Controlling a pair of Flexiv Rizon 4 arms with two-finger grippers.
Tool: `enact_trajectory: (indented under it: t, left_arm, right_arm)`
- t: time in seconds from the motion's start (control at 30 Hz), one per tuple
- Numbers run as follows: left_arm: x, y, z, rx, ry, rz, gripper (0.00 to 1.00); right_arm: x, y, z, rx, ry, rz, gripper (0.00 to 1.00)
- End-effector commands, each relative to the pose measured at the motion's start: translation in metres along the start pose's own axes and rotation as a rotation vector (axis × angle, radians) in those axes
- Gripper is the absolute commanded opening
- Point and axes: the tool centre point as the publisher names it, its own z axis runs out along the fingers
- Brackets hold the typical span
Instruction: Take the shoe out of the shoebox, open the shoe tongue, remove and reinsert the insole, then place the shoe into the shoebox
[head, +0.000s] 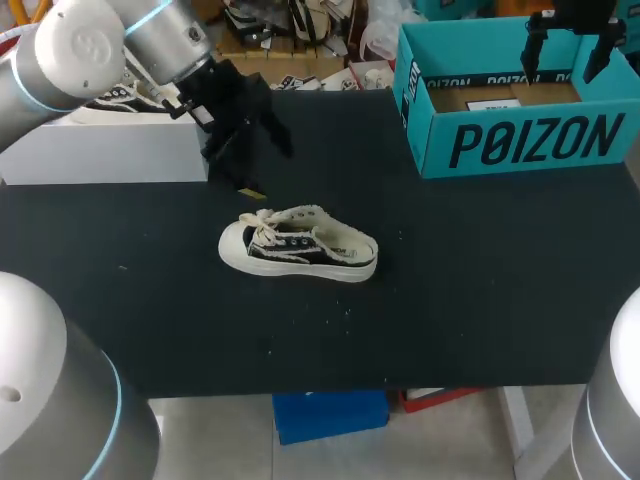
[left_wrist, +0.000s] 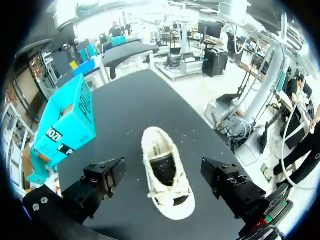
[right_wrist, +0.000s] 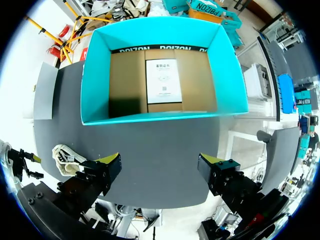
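Pretty sure this is a robotics lab, more of a test bench than a home or a shop. Two chunky silver-grey robot arms, the left arm (head: 95, 50) and the right arm (head: 612, 400), come in from either side of a plain table (head: 450, 300) with a matte black top. Each one ends in a black two-finger claw with yellow tips: the left gripper (left_wrist: 165, 181) and the right gripper (right_wrist: 162, 175). On the top sit one lone sneaker (head: 298, 245) and an open teal shoebox (head: 520, 140), laid out like props for a trial run.
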Motion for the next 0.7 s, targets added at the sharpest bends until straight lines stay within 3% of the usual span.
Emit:
enact_trajectory:
  t: [0.03, 0.27, 0.4, 0.7]
  left_arm:
    - [0.02, 0.007, 0.002, 0.19, -0.161, 0.056, 1.0]
    - [0.02, 0.007, 0.002, 0.19, -0.161, 0.056, 1.0]
    - [0.038, 0.032, -0.018, 0.251, -0.197, -0.009, 1.0]
    - [0.078, 0.074, -0.048, 0.268, -0.234, -0.093, 1.0]
  right_arm:
    - [0.0, 0.0, 0.0, 0.0, 0.0, 0.0, 1.0]
    - [0.0, 0.0, 0.0, 0.0, 0.0, 0.0, 1.0]
    - [0.0, 0.0, 0.0, 0.0, 0.0, 0.0, 1.0]
    - [0.0, 0.0, 0.0, 0.0, 0.0, 0.0, 1.0]
